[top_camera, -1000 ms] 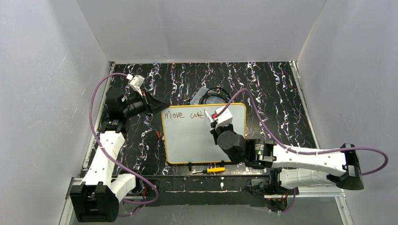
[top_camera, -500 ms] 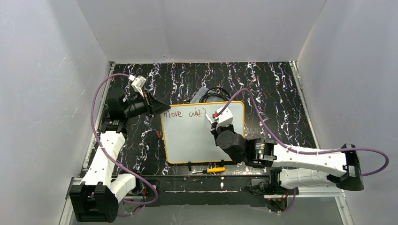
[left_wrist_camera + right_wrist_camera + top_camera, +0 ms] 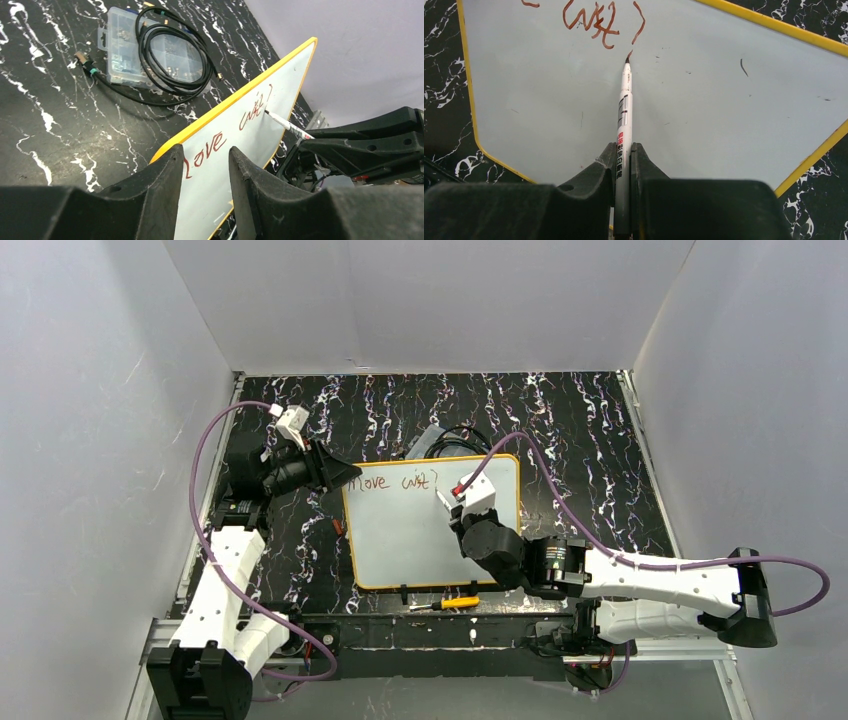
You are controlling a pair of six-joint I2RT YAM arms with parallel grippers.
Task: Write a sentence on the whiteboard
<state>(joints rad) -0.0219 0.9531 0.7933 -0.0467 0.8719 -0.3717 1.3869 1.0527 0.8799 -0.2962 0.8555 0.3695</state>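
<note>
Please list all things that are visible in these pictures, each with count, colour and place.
whiteboard: 1, white with yellow rim, table centre
sentence: 1, reddish-brown, top of the whiteboard
marker: 1, white, tip at the whiteboard
box: 1, clear, behind the whiteboard
cable: 1, black, coiled on the box
screwdriver: 1, yellow handle, near edge
table: 1, black with white veins
left fingers: black, at the whiteboard's left corner
right fingers: black, shut on the marker

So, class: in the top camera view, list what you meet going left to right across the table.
left gripper → the sentence on the whiteboard → marker → right gripper
</note>
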